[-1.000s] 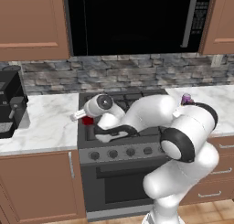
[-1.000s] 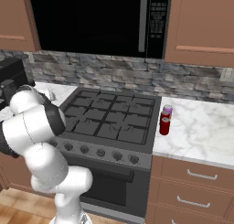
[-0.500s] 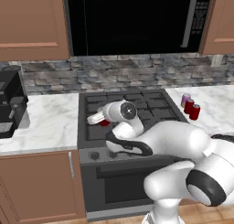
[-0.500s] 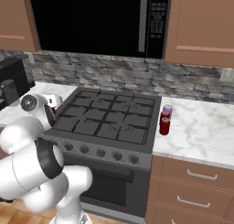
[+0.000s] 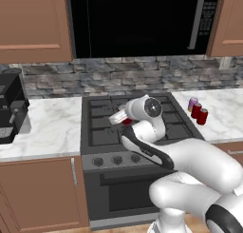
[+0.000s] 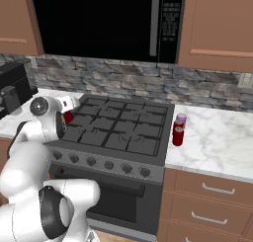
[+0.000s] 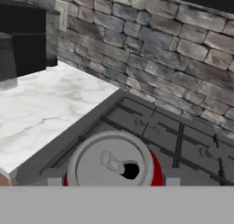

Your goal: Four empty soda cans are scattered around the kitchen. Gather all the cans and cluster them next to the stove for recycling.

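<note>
A black microwave (image 5: 142,18) is mounted above the stove (image 5: 137,127), and a black coffee machine (image 5: 10,108) is set on the left counter (image 5: 47,127), well apart from the arm. The fingers (image 5: 124,119) are held over the stove's left burners, wide apart around a red can (image 7: 112,166); its silvery top is seen from above in the hand view, between them. Three more cans (image 5: 198,111) are clustered on the right counter (image 6: 222,142) just beside the stove: two red, one purple-pink. Four cans are counted in all.
</note>
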